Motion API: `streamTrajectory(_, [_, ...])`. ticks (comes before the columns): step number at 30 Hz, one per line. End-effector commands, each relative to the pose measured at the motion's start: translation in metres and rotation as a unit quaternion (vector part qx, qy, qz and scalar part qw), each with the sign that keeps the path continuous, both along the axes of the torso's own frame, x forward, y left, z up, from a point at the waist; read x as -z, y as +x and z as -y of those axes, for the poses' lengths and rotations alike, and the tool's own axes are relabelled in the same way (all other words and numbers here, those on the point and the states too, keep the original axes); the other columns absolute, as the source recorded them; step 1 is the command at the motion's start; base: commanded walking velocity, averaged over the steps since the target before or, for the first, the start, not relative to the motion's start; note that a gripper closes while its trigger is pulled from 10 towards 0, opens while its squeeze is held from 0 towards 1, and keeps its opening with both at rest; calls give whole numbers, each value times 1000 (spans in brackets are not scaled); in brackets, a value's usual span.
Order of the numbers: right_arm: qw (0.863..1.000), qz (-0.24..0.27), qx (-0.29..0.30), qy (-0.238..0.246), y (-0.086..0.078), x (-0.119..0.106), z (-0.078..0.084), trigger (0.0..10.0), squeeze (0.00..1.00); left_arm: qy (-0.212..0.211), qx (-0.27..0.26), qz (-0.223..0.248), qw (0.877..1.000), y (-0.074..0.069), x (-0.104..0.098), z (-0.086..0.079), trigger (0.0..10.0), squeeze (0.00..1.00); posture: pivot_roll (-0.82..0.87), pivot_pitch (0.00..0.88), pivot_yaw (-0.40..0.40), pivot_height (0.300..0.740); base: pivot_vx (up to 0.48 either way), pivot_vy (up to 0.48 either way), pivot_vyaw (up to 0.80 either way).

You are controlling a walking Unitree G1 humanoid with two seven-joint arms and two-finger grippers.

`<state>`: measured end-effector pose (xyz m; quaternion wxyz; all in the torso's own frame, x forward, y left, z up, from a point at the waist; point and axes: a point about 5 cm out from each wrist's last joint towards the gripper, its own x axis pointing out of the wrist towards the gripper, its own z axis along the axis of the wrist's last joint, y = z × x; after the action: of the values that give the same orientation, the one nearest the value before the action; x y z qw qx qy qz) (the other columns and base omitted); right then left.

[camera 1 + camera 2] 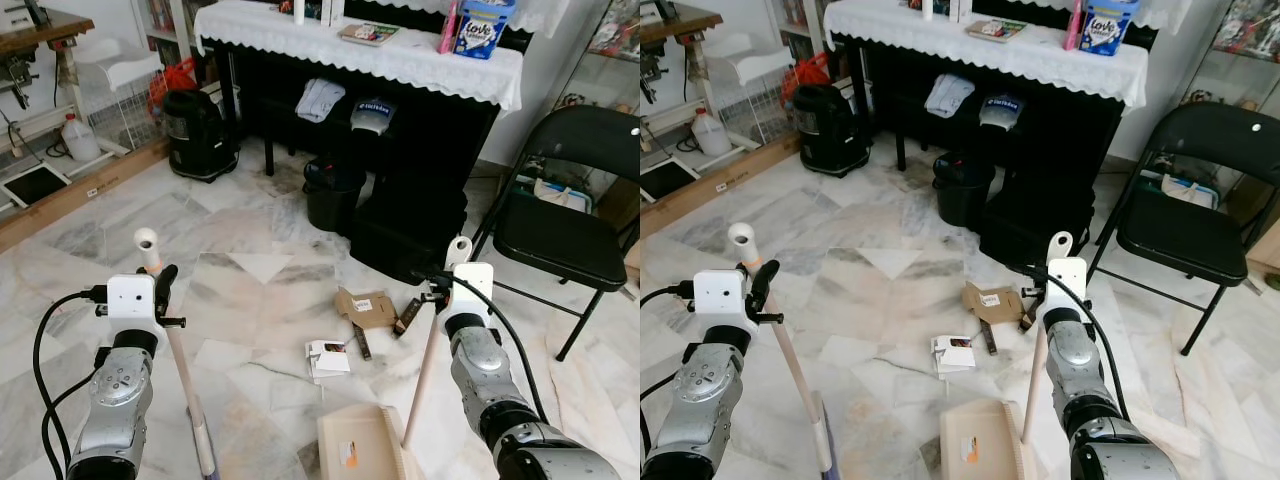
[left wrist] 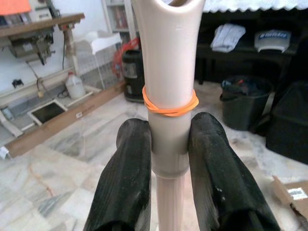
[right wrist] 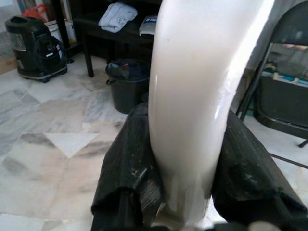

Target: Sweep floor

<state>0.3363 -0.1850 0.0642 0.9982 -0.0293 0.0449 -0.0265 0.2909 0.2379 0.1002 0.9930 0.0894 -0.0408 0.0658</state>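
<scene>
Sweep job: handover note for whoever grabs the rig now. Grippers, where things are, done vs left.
Left gripper: shut on the broom handle, near its top.
Right gripper: shut on the dustpan handle; the dustpan sits on the floor in front of the robot.
Litter lies on the marble beyond the pan: a cardboard piece, a paper scrap, two small dark items.
Done: both tools in hand.
Left: sweep the litter into the pan; nothing is collected yet.

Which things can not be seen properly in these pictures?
- Broom head: cut off by the bottom edge, left eye view.
- Dustpan: front part cut off by the same edge.
- Print on the floor litter: too small to read.
</scene>
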Motion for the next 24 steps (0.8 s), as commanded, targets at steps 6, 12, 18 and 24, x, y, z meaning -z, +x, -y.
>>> streamTrajectory(6, [1000, 25, -3, 2, 3, -9, 0, 10000, 0, 2, 0, 19, 1000, 0, -9, 0, 10000, 0, 90, 0, -68, 740, 285, 0, -107])
streamTrajectory(12, [1000, 25, -1, 1, 4, -9, 1, 10000, 0, 2, -1, 19, 1000, 0, -9, 0, 10000, 0, 90, 0, -69, 740, 284, 0, 0])
streamTrajectory(18, [1000, 31, -5, 1, 4, -11, 1, 10000, 0, 11, -1, 17, 1000, 0, -8, 0, 10000, 0, 92, 0, -71, 740, 43, 0, 0])
streamTrajectory(24, [1000, 25, -6, -2, 3, -9, 1, 10000, 0, 11, -1, 13, 1000, -1, -6, 1, 10000, 0, 91, 0, -73, 740, 0, 0, 0])
